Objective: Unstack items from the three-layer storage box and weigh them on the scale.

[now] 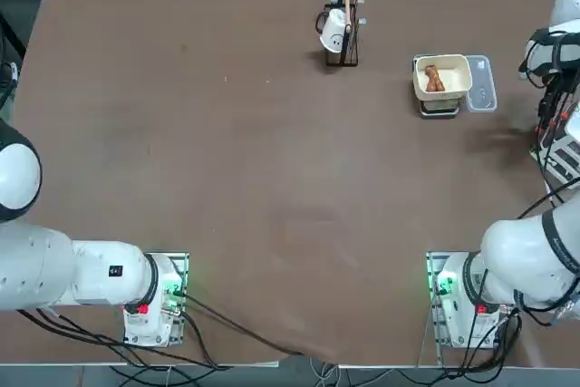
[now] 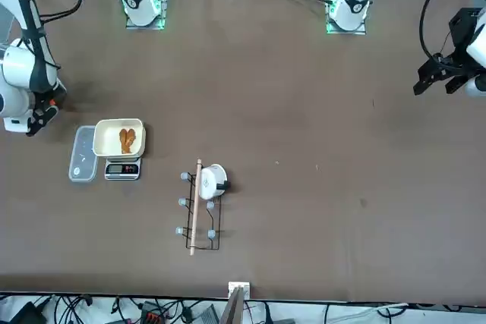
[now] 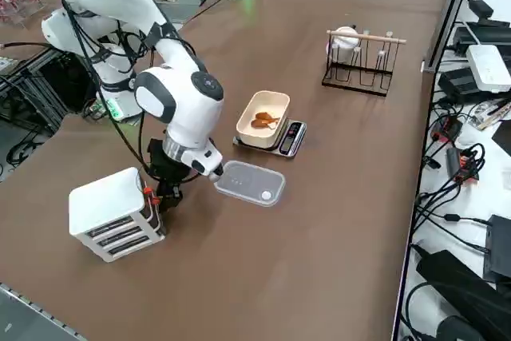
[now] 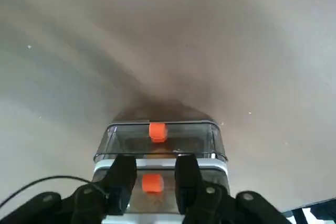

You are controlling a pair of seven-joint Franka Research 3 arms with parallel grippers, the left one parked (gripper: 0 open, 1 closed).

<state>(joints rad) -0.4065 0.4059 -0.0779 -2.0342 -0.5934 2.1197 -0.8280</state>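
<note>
The white three-layer storage box [image 3: 112, 212] stands near the table's right edge, with orange tabs on its drawer fronts. My right gripper [image 3: 165, 196] is right against that front. In the wrist view its fingers [image 4: 124, 174] straddle one orange tab [image 4: 152, 183] with a gap on each side, so the gripper [image 4: 156, 161] is open. A second orange tab [image 4: 157, 131] sits on a clear drawer [image 4: 160, 142] beyond. The scale [image 3: 281, 137] carries its cream tray [image 1: 453, 65], which holds two brown pieces [image 1: 434, 79] [image 3: 265, 120]. A clear rectangular panel [image 3: 250, 183] lies between scale and box.
A dark upright stand [image 1: 343, 29] [image 3: 359, 57] with a white cup [image 2: 213, 181] is at the far middle of the table. Cables and equipment crowd the edge past the table [image 3: 471, 117]. The table's wide brown middle [image 1: 272, 178] is bare.
</note>
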